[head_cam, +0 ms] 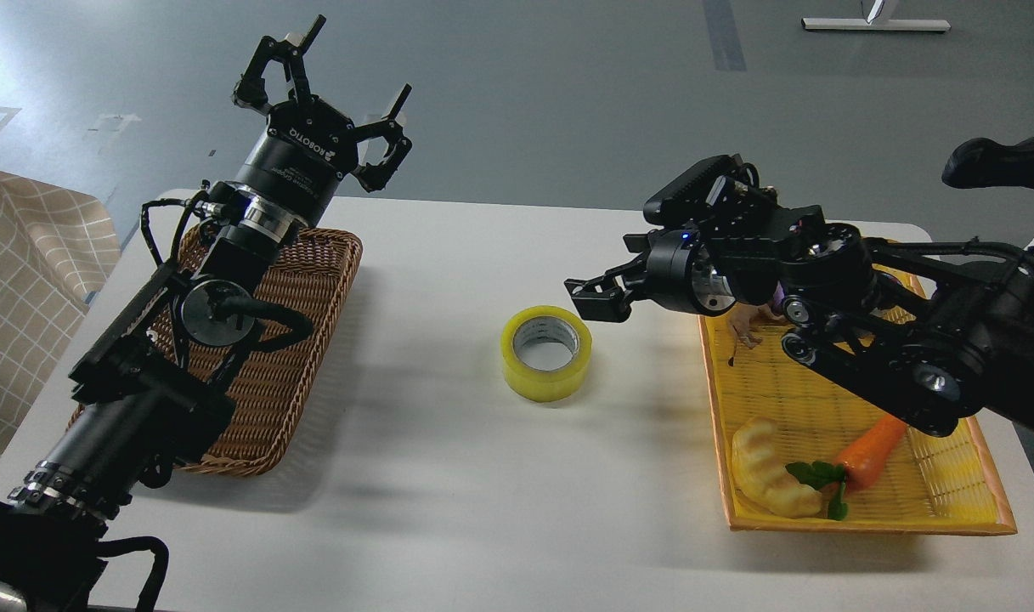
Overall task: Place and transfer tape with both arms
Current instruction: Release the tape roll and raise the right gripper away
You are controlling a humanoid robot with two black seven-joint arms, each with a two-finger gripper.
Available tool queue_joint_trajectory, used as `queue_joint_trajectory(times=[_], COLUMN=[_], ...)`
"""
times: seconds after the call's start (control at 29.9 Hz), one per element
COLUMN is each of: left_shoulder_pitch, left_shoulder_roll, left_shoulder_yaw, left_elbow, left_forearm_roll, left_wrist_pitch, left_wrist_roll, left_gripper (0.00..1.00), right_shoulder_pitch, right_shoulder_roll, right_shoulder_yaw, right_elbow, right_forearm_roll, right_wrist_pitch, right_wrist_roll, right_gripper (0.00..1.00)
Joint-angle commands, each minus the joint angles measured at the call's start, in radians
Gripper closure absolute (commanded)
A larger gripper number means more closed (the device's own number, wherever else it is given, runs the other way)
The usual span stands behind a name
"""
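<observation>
"ROBOTIQ" is printed on the left end effector (336, 92).

Left arm (185, 323): matte black tubular links, silver ring joints, 1 round dark disc cover at mid-length, loose black cables looped alongside. Left gripper (325, 93): black, jointed fingers, white "ROBOTIQ" lettering on its cylindrical body. Right arm (890, 331): black angular links, silver round joint caps, 1 small blue light. Right gripper (601, 297): black.

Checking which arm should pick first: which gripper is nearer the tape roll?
Right. The right gripper hangs just right of the tape, well above its top edge. The left gripper is open, raised far off to the tape's upper left, above the wicker basket.
</observation>
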Motion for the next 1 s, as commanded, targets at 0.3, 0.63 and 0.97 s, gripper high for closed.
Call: queue_joint_trajectory(times=[0.3,0.63,0.97], left_shoulder_pitch=[-0.002,-0.009,-0.006], left_shoulder_roll=[0.004,0.001,0.001], left_shoulder_yaw=[0.008,0.012,0.017], left_elbow=[0.000,0.002,0.002], left_forearm_roll=[0.003,0.006,0.011], left_wrist_pitch=[0.000,0.000,0.000], left_wrist_roll=[0.001,0.003,0.003], left_gripper=[0.02,0.02,0.02], right_shoulder_pitch=[-0.083,-0.329,-0.442], right_shoulder_roll=[-0.188,-0.182,0.025], right_shoulder_yaw=[0.366,0.801,1.124], right_elbow=[0.095,0.093,-0.051], right_forearm_roll=[0.488,0.883,1.094], right_wrist_pitch=[0.000,0.000,0.000], right_wrist_roll=[-0.002,0.000,0.006], right_gripper=[0.00,0.00,0.00])
